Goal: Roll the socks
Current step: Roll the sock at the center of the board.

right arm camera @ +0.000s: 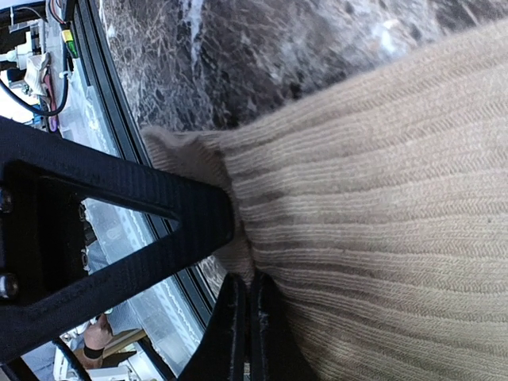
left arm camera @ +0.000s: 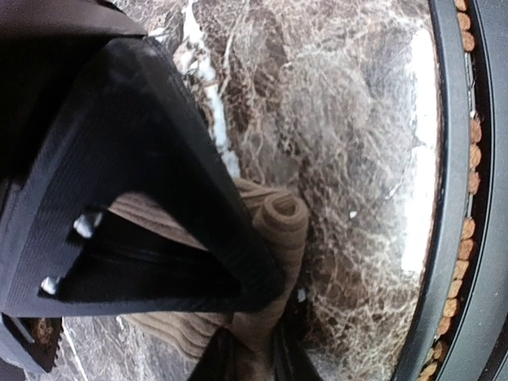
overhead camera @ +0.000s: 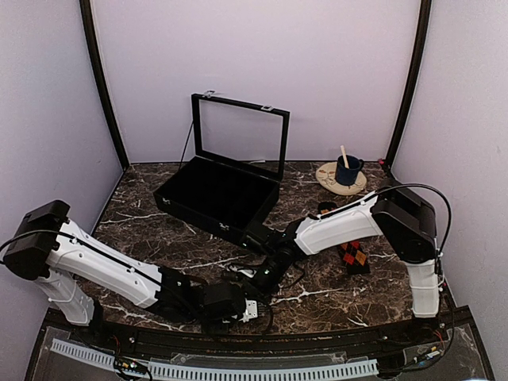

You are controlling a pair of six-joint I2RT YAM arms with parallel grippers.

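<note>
One of the socks (left arm camera: pixel 286 214) lies tan side out on the marble, ribbed, its end curled into a small roll. My left gripper (left arm camera: pixel 250 353) is shut on it just below that roll. The same tan sock (right arm camera: pixel 381 206) fills the right wrist view, where my right gripper (right arm camera: pixel 248 309) is shut on its edge. From above, both grippers meet near the table's front centre, left gripper (overhead camera: pixel 238 305) and right gripper (overhead camera: pixel 263 279), and they hide that sock. The other sock (overhead camera: pixel 355 256), black with red-orange diamonds, lies by the right arm.
An open black box (overhead camera: pixel 218 197) with its lid up stands at the back centre. A blue mug (overhead camera: pixel 348 170) holding a stick sits on a round wooden coaster (overhead camera: pixel 329 181) at the back right. The table's dark front rim (left arm camera: pixel 448 238) runs close by the left gripper.
</note>
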